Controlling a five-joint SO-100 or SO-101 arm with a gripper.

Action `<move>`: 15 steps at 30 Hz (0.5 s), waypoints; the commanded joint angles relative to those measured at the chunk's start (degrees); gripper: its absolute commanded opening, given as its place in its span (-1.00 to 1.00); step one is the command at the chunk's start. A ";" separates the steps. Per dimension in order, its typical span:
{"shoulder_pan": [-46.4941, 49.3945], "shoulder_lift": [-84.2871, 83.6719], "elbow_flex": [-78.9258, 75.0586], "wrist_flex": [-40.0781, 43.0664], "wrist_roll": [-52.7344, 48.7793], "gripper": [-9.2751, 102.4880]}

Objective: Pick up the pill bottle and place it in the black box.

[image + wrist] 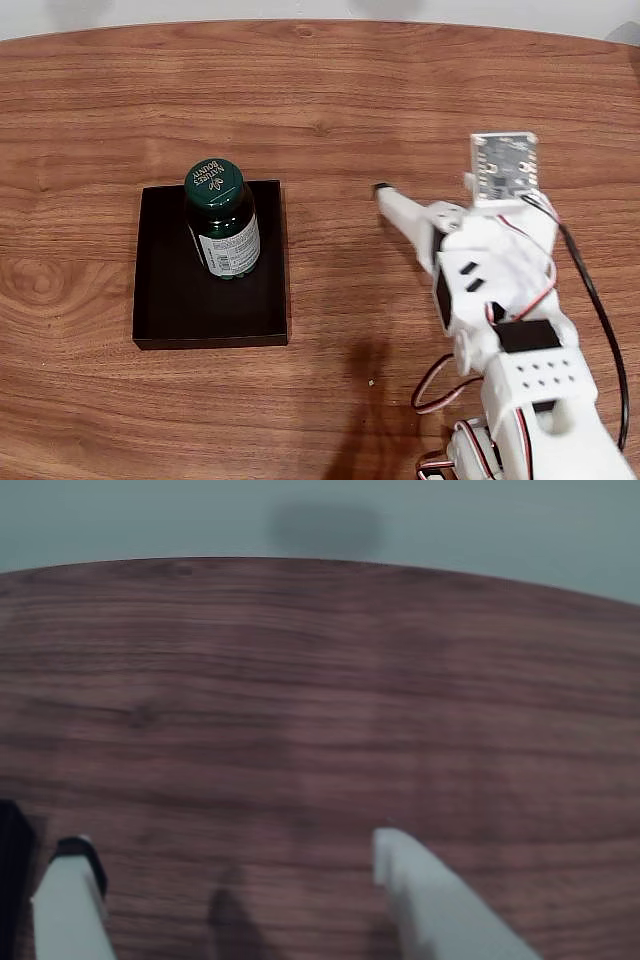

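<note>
My claw was apart and empty, well away from the pill bottle standing in the black box; a careless swing could topple it.

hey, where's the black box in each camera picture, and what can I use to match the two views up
Fixed view: the black box sits left of centre on the table, the pill bottle standing in its upper part.
Wrist view: a dark sliver at the lower left edge is probably its corner.
Shared landmark: the curved far edge of the wooden table, top of both pictures.
</note>
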 commanded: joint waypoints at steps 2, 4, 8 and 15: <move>4.57 13.10 0.00 10.55 -1.32 -0.39; 6.15 16.79 1.14 13.54 -1.41 -0.44; 8.96 24.61 2.99 22.85 -0.97 -0.51; 13.10 31.90 2.99 40.17 -0.97 -0.58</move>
